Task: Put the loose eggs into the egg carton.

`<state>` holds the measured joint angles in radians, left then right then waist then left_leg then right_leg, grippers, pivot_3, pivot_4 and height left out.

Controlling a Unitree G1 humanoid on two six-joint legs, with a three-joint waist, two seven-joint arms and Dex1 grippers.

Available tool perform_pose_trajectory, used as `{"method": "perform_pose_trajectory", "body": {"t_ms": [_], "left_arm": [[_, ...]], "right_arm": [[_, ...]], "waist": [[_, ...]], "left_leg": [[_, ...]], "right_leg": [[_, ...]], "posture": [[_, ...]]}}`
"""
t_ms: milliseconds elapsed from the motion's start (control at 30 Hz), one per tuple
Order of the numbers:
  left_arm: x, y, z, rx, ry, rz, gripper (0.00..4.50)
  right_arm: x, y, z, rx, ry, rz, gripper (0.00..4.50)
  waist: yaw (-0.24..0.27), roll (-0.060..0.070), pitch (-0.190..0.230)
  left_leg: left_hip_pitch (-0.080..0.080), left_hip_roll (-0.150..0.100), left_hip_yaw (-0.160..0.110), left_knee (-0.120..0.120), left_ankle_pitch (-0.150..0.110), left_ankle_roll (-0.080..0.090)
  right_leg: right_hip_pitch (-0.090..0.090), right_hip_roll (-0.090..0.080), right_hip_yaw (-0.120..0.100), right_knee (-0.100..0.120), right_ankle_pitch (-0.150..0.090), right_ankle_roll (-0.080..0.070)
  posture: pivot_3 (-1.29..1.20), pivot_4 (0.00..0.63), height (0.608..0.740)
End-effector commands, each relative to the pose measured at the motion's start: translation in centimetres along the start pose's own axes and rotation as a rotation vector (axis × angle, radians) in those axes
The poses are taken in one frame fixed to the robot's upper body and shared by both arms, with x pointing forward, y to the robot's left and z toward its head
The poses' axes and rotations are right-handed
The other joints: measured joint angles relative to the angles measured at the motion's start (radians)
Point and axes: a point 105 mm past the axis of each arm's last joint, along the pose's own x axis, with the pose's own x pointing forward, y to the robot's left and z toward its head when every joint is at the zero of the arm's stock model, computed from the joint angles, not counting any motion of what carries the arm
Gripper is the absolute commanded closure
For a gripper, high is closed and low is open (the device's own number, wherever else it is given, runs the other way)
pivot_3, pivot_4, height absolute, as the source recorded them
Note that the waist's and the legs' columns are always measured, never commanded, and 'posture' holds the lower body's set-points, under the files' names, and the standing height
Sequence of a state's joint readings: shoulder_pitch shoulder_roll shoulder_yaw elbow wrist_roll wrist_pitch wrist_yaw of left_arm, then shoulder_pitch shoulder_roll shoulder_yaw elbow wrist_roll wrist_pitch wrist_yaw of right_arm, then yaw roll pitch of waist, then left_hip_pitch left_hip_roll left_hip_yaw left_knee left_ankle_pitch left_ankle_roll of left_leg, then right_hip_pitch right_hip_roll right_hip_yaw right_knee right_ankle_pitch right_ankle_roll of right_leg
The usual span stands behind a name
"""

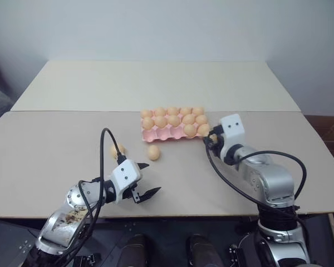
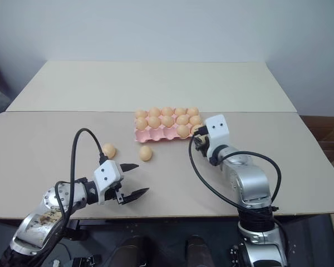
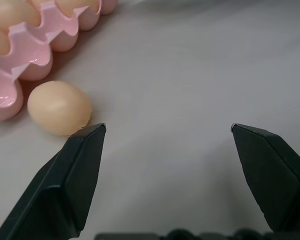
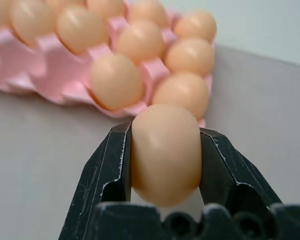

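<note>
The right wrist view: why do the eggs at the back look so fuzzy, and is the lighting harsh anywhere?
Right wrist view: the held egg is fairly crisp; the egg carton beyond goes soft, out of focus. Left wrist view: the loose egg casts a faint shadow on the table. Left eye view: even, soft light, no glare, with only dim shadows under the arms.

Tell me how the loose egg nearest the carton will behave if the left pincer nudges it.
The loose egg looks smooth and rounded, lying on a flat table, so it would probably roll away, likely curving because of its oval shape. The smooth shell may slip between the open left pincer's hard fingers, and a hard squeeze could crack it.
</note>
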<state>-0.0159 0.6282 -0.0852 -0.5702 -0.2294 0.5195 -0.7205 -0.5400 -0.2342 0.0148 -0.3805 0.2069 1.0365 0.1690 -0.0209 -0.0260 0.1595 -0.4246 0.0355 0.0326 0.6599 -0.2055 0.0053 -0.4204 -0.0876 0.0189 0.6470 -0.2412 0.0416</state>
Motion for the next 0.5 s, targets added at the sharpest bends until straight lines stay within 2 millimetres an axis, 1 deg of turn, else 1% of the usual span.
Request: {"method": "perform_pose_trajectory", "body": {"t_ms": [33, 100, 233, 333, 500], "left_arm": [[-0.8, 0.4, 1.1, 0.008, -0.019, 0.047, 0.14], [-1.0, 0.5, 1.1, 0.008, -0.012, 0.053, 0.14], [-1.0, 0.6, 1.0, 0.012, -0.007, 0.061, 0.14], [-1.0, 0.5, 1.1, 0.013, -0.010, 0.063, 0.14], [-1.0, 0.3, 1.1, 0.011, -0.010, 0.065, 0.14]], "right_arm": [[0.2, 2.8, 3.2, -0.026, -0.116, 0.066, 2.86], [1.1, 3.9, 3.2, -0.046, -0.114, 0.096, 2.87], [2.4, 5.1, 2.9, -0.071, -0.107, 0.123, 2.88], [3.5, 5.3, 2.4, -0.085, -0.097, 0.115, 2.89], [4.4, 5.5, 1.8, -0.098, -0.085, 0.120, 2.89]], "waist": [[0.000, 0.000, 0.000], [0.001, 0.000, 0.000], [0.007, 0.000, 0.000], [0.006, 0.000, 0.000], [0.004, 0.000, 0.000]], "left_leg": [[0.000, 0.001, 0.000, 0.000, 0.000, 0.000], [0.000, 0.001, 0.000, 0.000, 0.000, 0.000], [-0.001, -0.001, 0.000, 0.000, 0.000, 0.000], [0.000, -0.001, 0.000, 0.000, 0.000, 0.000], [-0.001, 0.000, 0.000, 0.000, 0.000, 0.000]], "right_leg": [[0.000, 0.001, 0.000, 0.000, 0.000, 0.000], [0.000, 0.001, 0.000, 0.000, 0.000, 0.000], [0.000, -0.001, -0.001, -0.001, 0.000, 0.000], [0.000, -0.001, -0.001, -0.001, 0.000, 0.000], [0.000, -0.001, -0.001, 0.000, 0.000, 0.000]], "posture": [[0.00, 0.150, 0.740], [0.00, 0.150, 0.740], [0.00, 0.150, 0.740], [0.00, 0.150, 0.740], [0.00, 0.150, 0.740]]}}
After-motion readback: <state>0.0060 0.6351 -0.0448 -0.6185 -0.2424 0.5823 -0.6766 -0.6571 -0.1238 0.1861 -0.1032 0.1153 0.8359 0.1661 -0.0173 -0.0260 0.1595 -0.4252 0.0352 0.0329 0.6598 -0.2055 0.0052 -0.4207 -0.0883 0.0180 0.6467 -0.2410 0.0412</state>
